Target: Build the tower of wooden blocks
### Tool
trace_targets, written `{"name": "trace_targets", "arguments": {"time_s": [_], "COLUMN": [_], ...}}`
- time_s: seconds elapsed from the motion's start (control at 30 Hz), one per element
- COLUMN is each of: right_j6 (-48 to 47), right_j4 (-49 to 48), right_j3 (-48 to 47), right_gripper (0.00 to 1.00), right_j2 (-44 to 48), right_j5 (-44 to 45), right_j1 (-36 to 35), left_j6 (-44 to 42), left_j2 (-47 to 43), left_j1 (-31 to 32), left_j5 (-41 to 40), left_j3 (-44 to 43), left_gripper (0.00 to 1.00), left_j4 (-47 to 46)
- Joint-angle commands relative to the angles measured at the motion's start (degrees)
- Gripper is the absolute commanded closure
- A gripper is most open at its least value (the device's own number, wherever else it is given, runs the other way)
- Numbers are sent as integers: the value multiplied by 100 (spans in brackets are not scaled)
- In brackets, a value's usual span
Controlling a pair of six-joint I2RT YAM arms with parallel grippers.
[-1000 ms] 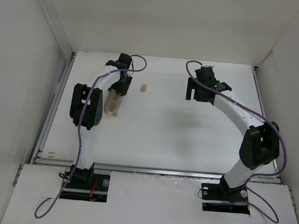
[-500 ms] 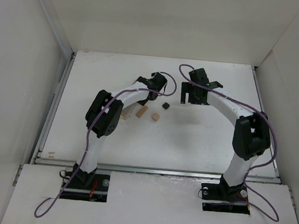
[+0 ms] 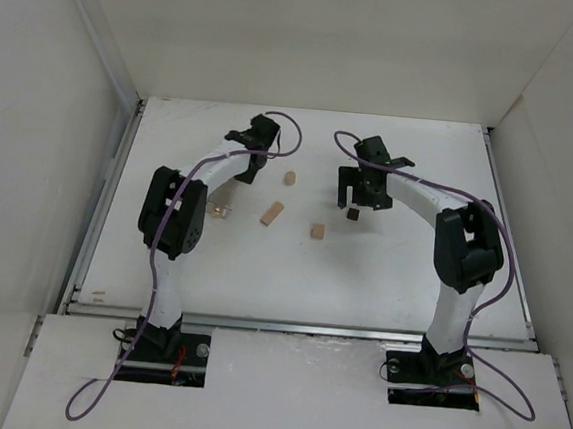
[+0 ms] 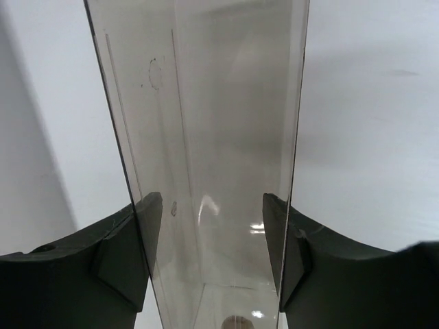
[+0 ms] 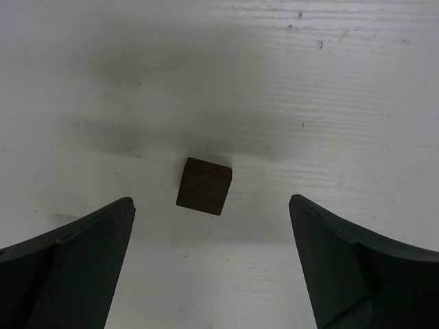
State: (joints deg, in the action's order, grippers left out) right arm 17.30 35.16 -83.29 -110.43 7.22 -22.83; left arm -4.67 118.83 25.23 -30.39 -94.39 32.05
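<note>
Hovering over the dark brown cube (image 5: 204, 186), my right pincer (image 3: 354, 194) is spread as wide as it goes. The cube sits on the white table (image 3: 412, 276), midway between the two fingers and touching neither. My left pincer (image 4: 209, 205) is pinched on the walls of the clear plastic box (image 4: 212, 103), one finger against each side.

The risk I see is in closing. The cube's sides are turned a little off square to my pads, so I judge they would meet corners first and could twist it or flick it out. It is also tiny against my fingers, so coming down slightly off centre could nudge it away. A loose pinch on the left could let the box slide.

The cube has no long axis; its top face looks flat. From above, it lies at three o'clock from the pale tan oblong block (image 3: 272, 213), clearly apart. That block lies flat, its long axis running from between one and two o'clock to between seven and eight.
</note>
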Motion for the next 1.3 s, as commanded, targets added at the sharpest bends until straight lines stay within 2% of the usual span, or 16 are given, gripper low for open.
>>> {"name": "trace_targets", "arguments": {"time_s": [0.0,0.1,0.17,0.3,0.4,0.43,0.47,0.57,0.6,0.67,0.7,0.8,0.97,1.1,1.13,1.27], "right_j6": [1,63,125,125,125,125,125,125,125,72,72,72,19,19,19,19], "right_j4": [-193,-193,-193,-193,-193,-193,-193,-299,-377,-448,-509,-563,-668,-668,-668,-616], "right_j3": [-214,-214,-214,-214,-214,-153,-153,-21,49,102,102,164,216,216,216,85], "right_gripper": [0,0,0,0,0,0,0,0,0,0,0,0,0,0,0,0], "right_j2": [-57,-110,-110,-32,135,214,215,364,417,469,470,470,470,531,592,663], "right_j5": [-265,-265,-213,-213,-151,-151,-151,-317,-457,-616,-669,-818,-1021,-1127,-1127,-1074], "right_j1": [51,51,51,51,51,51,51,51,51,51,51,51,51,51,51,51], "left_j6": [-244,-806,-922,-273,-9,70,219,273,82,-208,-384,-1219,-1801,-1284,-1187,-554], "left_j2": [-755,-756,-580,-518,-659,-737,-860,-983,-914,-539,-379,278,1001,1055,985,372], "left_j1": [243,876,1062,783,63,-192,-769,-1920,-2152,-2530,-2811,-3137,-3560,-3788,-3841,-3912], "left_j5": [-1174,-2074,-2234,-1357,-567,-129,963,3084,4649,6222,7639,8951,9438,8700,8638,7682], "left_j3": [429,904,984,607,475,344,342,403,404,465,465,255,8,60,122,438], "left_gripper": [100,100,100,100,100,100,100,100,100,100,100,100,84,49,33,15], "left_j4": [-496,-1165,-1368,-605,-351,-244,-174,-173,-173,10,151,863,1427,1033,927,259]}}
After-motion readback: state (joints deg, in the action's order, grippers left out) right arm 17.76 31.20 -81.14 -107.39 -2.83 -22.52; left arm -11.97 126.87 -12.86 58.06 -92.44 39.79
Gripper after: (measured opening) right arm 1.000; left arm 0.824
